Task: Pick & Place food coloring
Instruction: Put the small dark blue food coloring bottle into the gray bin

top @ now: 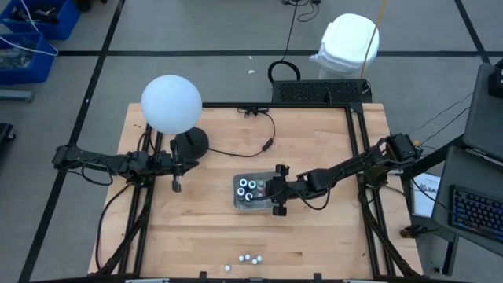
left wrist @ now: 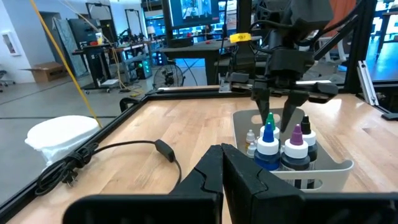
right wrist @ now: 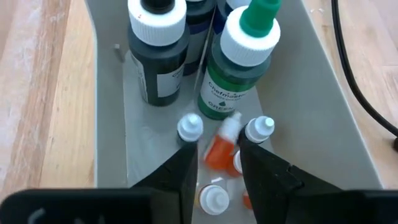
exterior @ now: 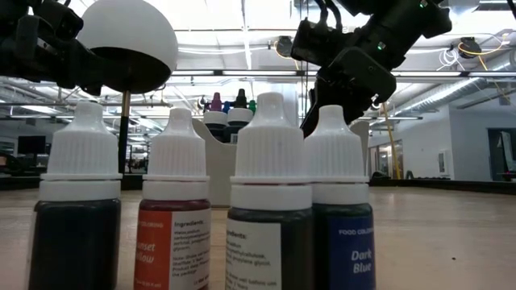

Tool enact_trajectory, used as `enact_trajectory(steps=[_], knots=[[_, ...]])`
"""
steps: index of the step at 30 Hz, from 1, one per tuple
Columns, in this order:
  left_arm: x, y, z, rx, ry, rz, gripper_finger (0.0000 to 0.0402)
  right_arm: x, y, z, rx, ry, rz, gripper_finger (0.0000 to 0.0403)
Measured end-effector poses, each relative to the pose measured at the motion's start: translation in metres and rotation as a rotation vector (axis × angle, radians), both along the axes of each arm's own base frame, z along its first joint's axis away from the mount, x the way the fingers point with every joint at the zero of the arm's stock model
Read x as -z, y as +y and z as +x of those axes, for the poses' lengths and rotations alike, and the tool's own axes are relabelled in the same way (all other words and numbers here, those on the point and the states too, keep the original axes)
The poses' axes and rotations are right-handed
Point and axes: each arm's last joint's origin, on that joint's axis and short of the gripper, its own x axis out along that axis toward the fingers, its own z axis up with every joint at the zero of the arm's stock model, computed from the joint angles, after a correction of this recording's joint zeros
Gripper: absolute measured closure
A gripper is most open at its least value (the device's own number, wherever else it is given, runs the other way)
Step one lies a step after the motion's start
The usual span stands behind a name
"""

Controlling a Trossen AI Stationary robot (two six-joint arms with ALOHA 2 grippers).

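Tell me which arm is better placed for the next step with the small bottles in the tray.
Right. Its claw hangs open over the tray, straddling a small orange bottle. The left claw waits shut, apart from the tray.

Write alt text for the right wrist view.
The right gripper hangs open over a grey tray, with a small orange bottle tilted between its fingers. Around it lie small white-capped bottles; beyond stand a green bottle and a black bottle.
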Motion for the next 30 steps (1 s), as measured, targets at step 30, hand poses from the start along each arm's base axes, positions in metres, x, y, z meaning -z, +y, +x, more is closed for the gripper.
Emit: enact_trajectory(steps=[30], knots=[[0.002,0.0,0.0,0.0,0.024,0.003,0.0394,-0.046,-0.055,-0.165,-0.167,-0.722,-0.022,0.0402]])
